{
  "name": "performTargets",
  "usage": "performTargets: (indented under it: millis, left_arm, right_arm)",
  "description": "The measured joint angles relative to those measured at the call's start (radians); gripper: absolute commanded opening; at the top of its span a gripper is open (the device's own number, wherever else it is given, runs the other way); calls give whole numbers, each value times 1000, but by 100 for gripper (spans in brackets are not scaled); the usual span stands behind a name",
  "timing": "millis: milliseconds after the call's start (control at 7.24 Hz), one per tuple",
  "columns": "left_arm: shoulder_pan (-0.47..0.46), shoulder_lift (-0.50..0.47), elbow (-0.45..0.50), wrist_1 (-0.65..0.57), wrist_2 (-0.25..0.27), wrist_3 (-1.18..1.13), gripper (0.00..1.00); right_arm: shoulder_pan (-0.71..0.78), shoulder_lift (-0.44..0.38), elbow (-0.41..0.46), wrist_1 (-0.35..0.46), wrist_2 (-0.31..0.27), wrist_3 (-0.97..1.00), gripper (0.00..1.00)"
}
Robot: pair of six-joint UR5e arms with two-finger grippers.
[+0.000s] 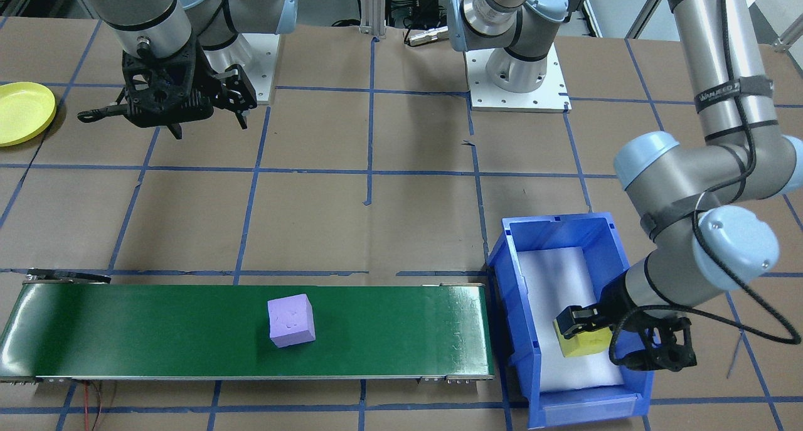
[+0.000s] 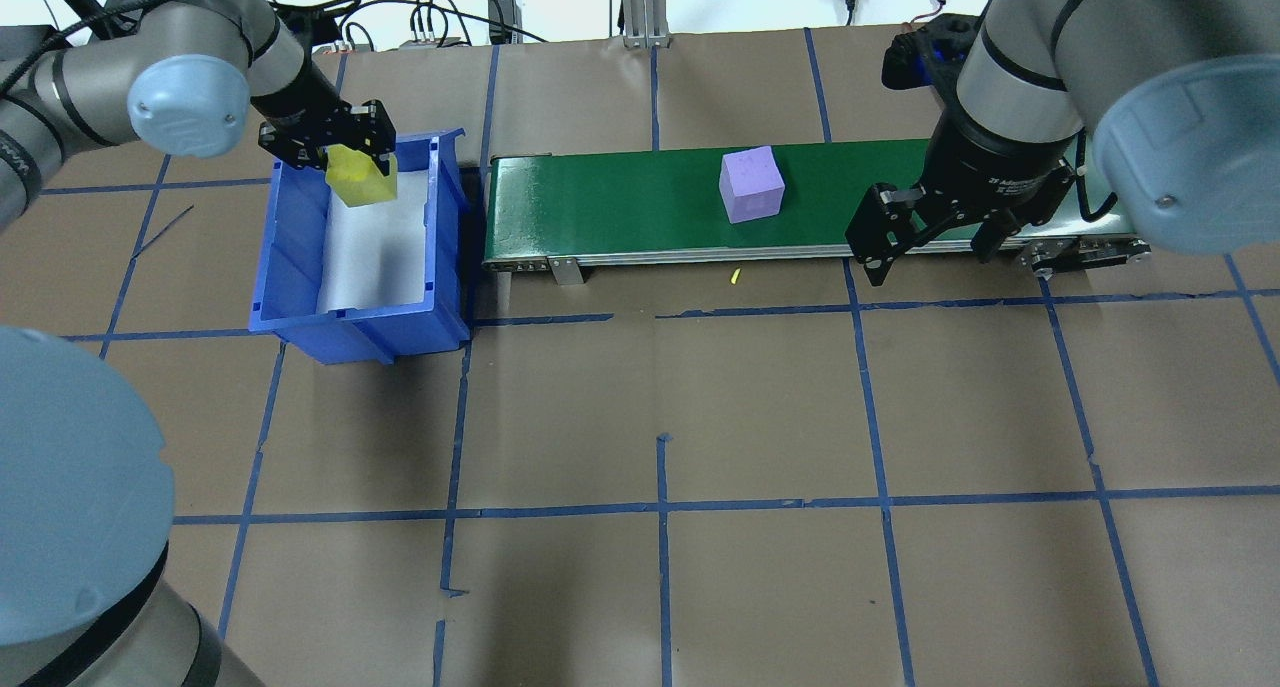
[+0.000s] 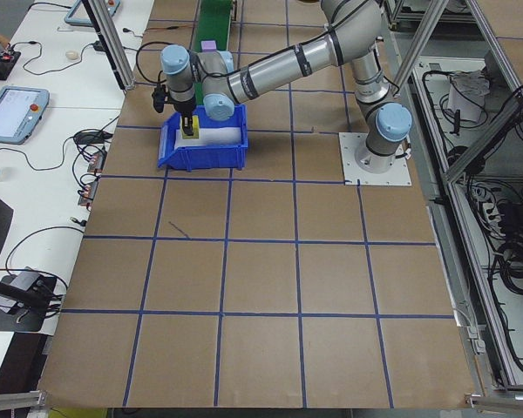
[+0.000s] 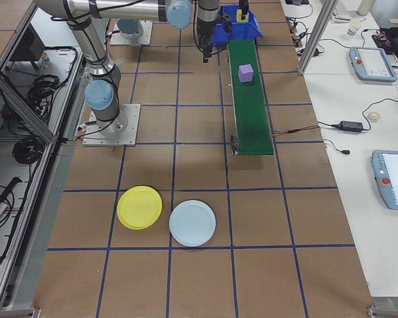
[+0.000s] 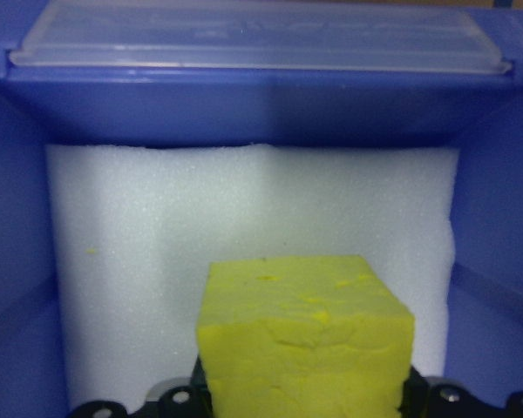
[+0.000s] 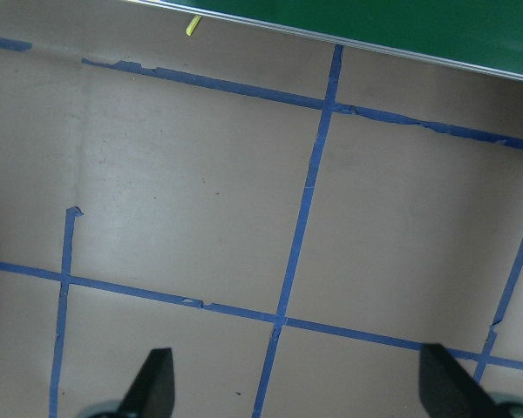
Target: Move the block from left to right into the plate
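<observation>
though gripped, yellow block hides left claw fingertips.

You saw two silver arms with pale blue joint caps, black cables strapped along the left arm, black two-finger grippers, and white bolted base plates.

A yellow foam block is seen low in the view, gripped by its sides by the left gripper, whose dark fingers are only partly shown. White foam padding lies behind the block. The block is enclosed by the blue bin, its clear label holder at the far wall.
</observation>
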Motion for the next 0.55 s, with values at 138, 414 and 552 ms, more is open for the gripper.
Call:
performTargets:
  millis: [138,414,552]
  left_arm:
    - [-4,45,13,-44,1,-2,44]
    - [-63,113,22,-80,1,-4,44]
    - [-108,127,18,-84,1,-4,45]
  right_arm:
    - [0,0,0,0,0,1,100]
    - [0,0,0,0,0,0,100]
    - [0,0,1,0,0,-1,100]
